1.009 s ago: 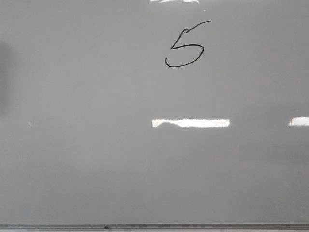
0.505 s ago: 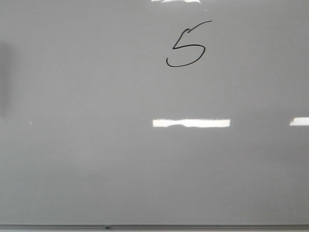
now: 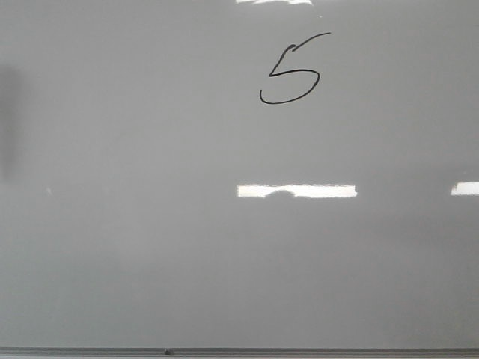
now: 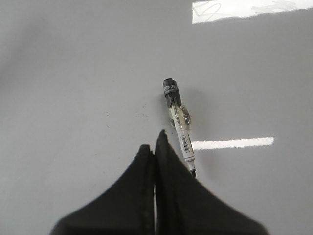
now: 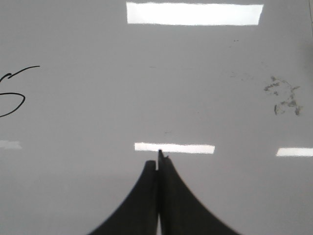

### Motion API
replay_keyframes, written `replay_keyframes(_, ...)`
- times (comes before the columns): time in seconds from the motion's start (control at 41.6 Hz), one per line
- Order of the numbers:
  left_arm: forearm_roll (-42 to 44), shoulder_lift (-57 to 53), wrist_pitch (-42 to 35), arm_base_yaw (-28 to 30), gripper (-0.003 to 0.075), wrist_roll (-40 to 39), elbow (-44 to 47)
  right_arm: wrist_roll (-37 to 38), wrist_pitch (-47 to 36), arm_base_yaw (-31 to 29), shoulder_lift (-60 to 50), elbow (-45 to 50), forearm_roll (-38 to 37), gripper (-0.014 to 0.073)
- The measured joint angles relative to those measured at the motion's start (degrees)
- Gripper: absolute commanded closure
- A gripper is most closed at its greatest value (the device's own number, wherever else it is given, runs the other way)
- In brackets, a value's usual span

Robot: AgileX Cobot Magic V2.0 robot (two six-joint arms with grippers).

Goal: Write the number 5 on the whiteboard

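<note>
The number 5 point(image 3: 292, 73) is drawn in thin black line high on the whiteboard point(image 3: 150, 224), right of centre. Part of it also shows at the edge of the right wrist view point(image 5: 22, 100). A white marker with a black end point(image 4: 178, 122) lies on the board, uncapped, right beside my left gripper point(image 4: 155, 142). That gripper is shut, with the marker outside its jaws. My right gripper point(image 5: 157, 159) is shut and empty over bare board. Neither gripper shows in the front view.
A thin grey frame strip point(image 3: 299, 350) runs along the board's near edge. Bright glare patches point(image 3: 297, 191) lie on the board. Faint grey smudge marks point(image 5: 283, 95) sit on the board off to one side of the right gripper.
The 5 has drifted a few pixels to the right in the front view. A dark bump on the glare strip's edge has moved right.
</note>
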Motion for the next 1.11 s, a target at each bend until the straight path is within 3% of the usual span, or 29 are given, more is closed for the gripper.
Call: replay_keyframes(1.105,0.00,0.00,0.00,0.00,0.0741,0.00,0.00,-0.70,0.10,2.12,0.00,0.00,0.76,0.0662)
